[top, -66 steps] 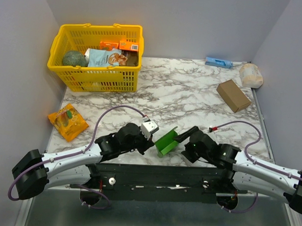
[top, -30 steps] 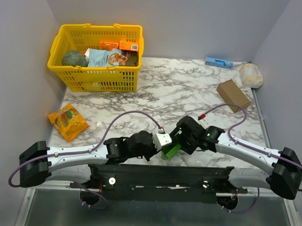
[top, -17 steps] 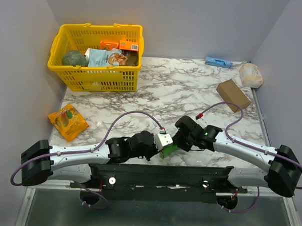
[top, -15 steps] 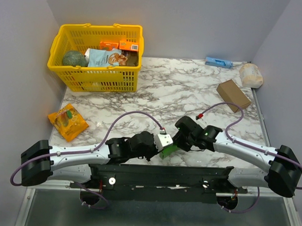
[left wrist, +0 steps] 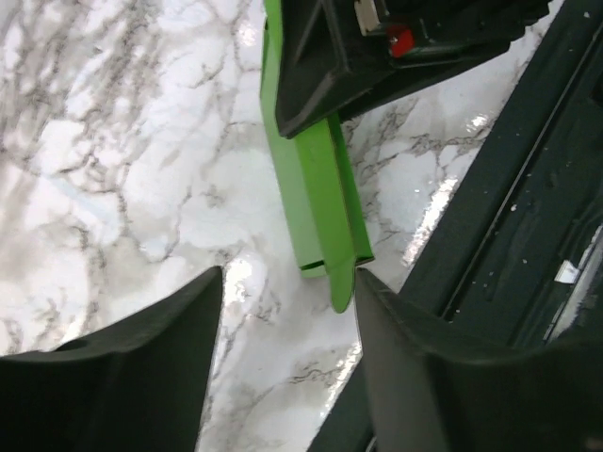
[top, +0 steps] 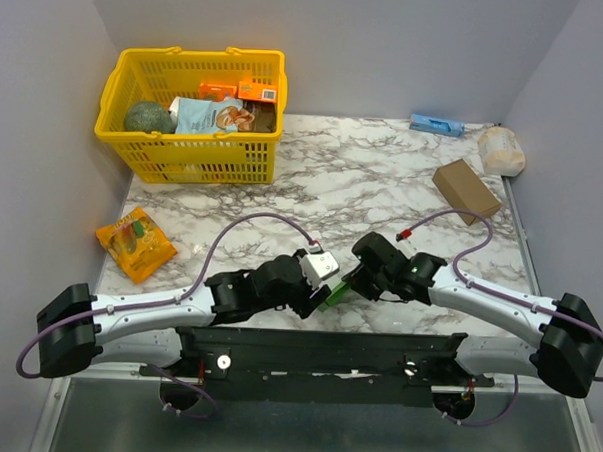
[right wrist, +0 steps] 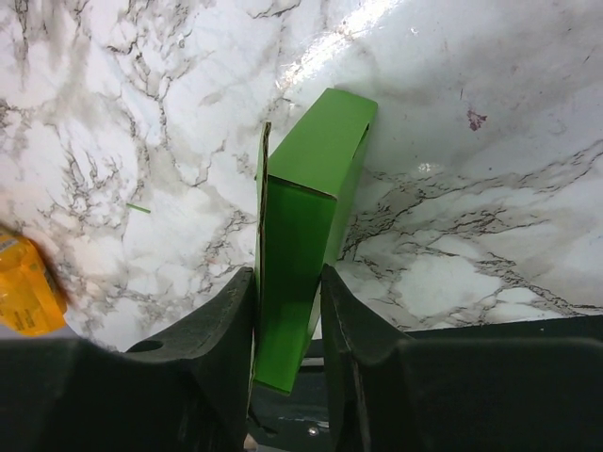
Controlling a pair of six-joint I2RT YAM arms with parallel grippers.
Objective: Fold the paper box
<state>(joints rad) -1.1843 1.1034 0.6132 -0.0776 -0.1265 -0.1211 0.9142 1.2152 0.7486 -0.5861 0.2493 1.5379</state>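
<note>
The paper box (right wrist: 303,212) is an open bright green card box, held on edge just above the marble near the table's front edge. My right gripper (right wrist: 287,282) is shut on it, one black finger (right wrist: 221,330) pressed against each broad face. In the top view only a sliver of the paper box (top: 336,293) shows between the two wrists. My left gripper (left wrist: 285,282) stands open just short of the paper box (left wrist: 316,188), whose lower flap tip reaches beside its right finger (left wrist: 424,367). Nothing lies between the left jaws. The right gripper (top: 354,281) and left gripper (top: 316,293) almost meet.
A yellow basket (top: 190,151) with groceries stands at the back left. An orange packet (top: 136,244) lies at the left. A brown cardboard box (top: 465,190), a blue item (top: 436,124) and a pale bundle (top: 501,150) sit at the back right. The dark frame (top: 316,347) runs along the front edge.
My left gripper has let go of the paper box, opened and drawn back to the left. My right gripper has closed on the box and now holds it alone.
</note>
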